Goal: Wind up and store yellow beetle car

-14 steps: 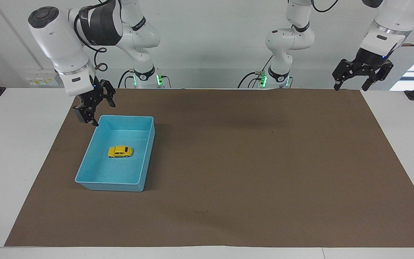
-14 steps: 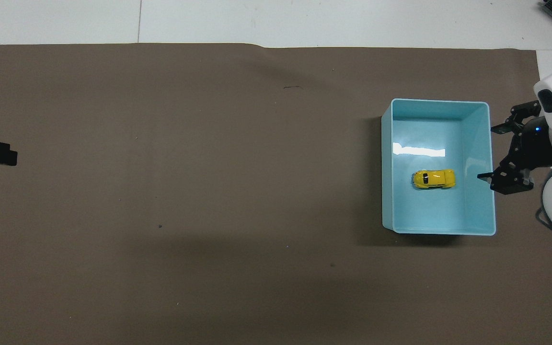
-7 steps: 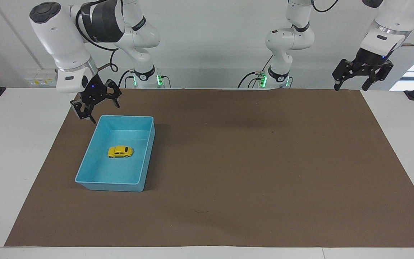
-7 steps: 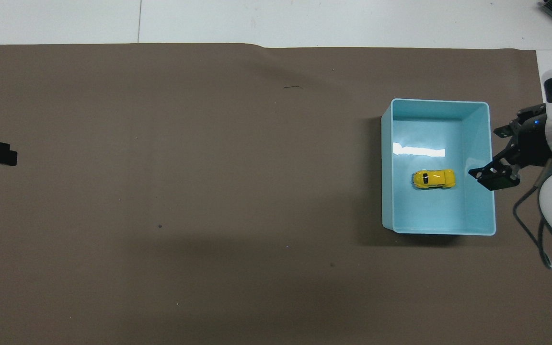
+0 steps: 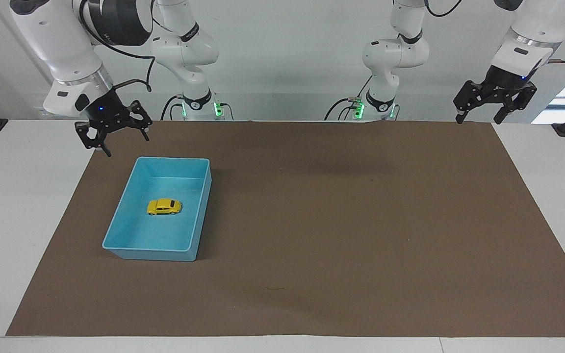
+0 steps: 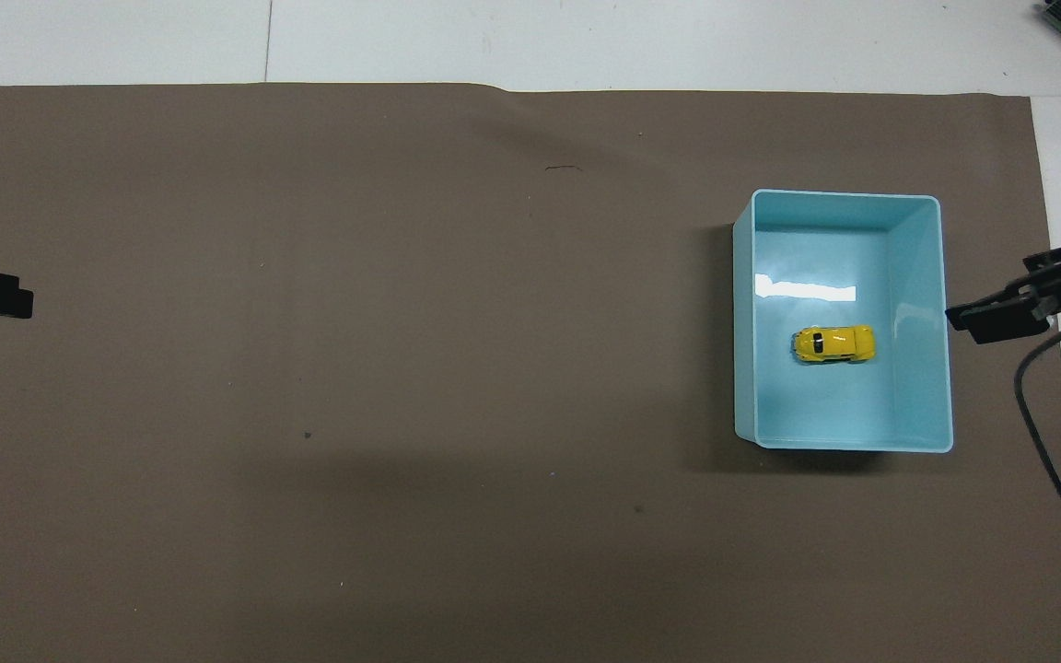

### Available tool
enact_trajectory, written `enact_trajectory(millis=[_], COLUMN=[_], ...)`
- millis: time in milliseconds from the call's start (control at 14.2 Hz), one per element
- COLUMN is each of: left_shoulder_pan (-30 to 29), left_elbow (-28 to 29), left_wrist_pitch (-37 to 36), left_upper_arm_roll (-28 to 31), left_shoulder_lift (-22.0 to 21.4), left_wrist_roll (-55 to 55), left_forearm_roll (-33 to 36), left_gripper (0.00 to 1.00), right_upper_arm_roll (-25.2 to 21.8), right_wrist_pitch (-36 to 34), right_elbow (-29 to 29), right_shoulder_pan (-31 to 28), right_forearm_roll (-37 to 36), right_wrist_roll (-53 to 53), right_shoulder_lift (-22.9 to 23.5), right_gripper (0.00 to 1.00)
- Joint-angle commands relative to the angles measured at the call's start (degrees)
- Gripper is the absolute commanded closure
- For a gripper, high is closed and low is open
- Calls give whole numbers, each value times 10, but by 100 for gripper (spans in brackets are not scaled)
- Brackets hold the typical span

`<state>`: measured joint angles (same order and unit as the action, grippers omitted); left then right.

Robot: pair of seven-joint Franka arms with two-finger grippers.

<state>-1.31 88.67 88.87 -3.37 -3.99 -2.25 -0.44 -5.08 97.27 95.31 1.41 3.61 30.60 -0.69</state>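
Yellow beetle car [image 5: 164, 207] sits inside the light-blue bin [image 5: 118, 219] at frame left (apparently stored). Right hand [image 5: 113, 136], spread and empty, hangs at upper left; left hand [image 5: 494, 102], waiting at upper right, is likewise empty.

There is one tiny bright yellow toy car [image 5: 164, 207] with a round body. There is one light-blue plastic box [image 5: 115, 225] with an open top. There is one big brown paper mat [image 5: 341, 235]. There is one white table [image 5: 12, 196]. There are two white robot arms, each with one black gripper: the left gripper [image 5: 494, 104] and the right gripper [image 5: 114, 133].
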Motion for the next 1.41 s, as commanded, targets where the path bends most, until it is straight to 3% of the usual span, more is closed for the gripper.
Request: enact_trajectory(millis=[0, 211, 634, 1338], left_shoulder_pan=[-10, -10, -10, -10], left_elbow=[7, 7, 7, 7], left_wrist_pitch=[-6, -6, -6, -6], left_upper_arm_roll=[-5, -5, -5, -5], left_shoulder_lift=[-8, -8, -8, -8], left_wrist_roll=[1, 1, 1, 1], left_forearm_roll=[-8, -8, -8, -8], left_gripper=[0, 0, 0, 0], right_upper_arm_roll=[3, 12, 13, 13], right_wrist_pitch=[-40, -50, -81, -113], right_elbow=[-29, -45, -57, -72], right_shoulder_pan=[5, 5, 4, 7], right_forearm_roll=[9, 7, 7, -28], right_wrist_roll=[-112, -249, -368, -378], right_shoulder_lift=[-1, -1, -1, -2], right_gripper=[0, 0, 0, 0])
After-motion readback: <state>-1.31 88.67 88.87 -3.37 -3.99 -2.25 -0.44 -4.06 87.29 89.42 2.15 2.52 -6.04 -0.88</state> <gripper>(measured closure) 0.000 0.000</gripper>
